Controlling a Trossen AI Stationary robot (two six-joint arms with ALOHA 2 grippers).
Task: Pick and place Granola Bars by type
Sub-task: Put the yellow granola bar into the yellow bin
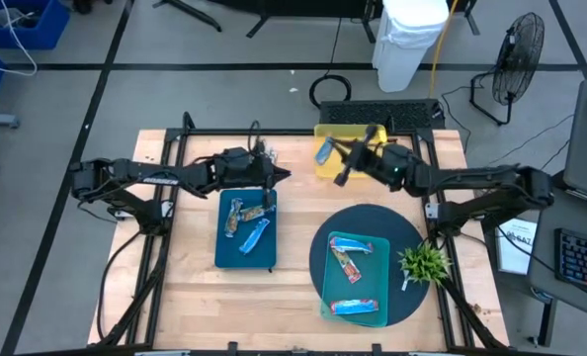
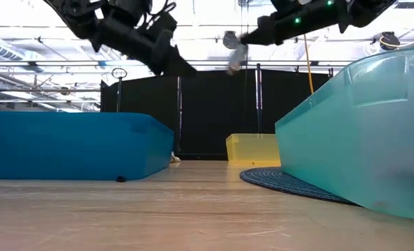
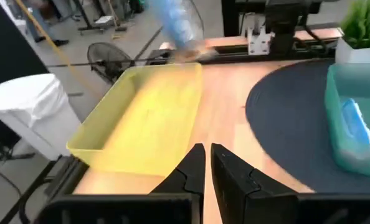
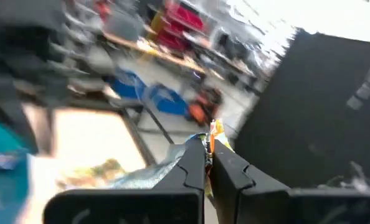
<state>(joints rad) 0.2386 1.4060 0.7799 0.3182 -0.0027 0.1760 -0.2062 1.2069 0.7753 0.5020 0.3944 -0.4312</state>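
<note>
Two mixed groups at the near end of the bench: blue-wrapped and other bars (image 1: 356, 306) in the teal tray (image 1: 358, 309) on the round mat, more of both in the blue tray (image 1: 220, 259). Left tool (image 1: 271, 178) hovers beyond that tray, fingers near-closed, empty. Farther back, right tool (image 1: 341, 176) is clamped on one bar (image 4: 215, 132), raised over the yellow bin (image 1: 325, 132), probably the source.

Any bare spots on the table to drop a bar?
Free: bare wood of the table left of the blue tray, the strip between that tray and the round dark mat, and the front edge. Crowded: the mat, with teal tray and plant; both grippers hang near the yellow tray.
</note>
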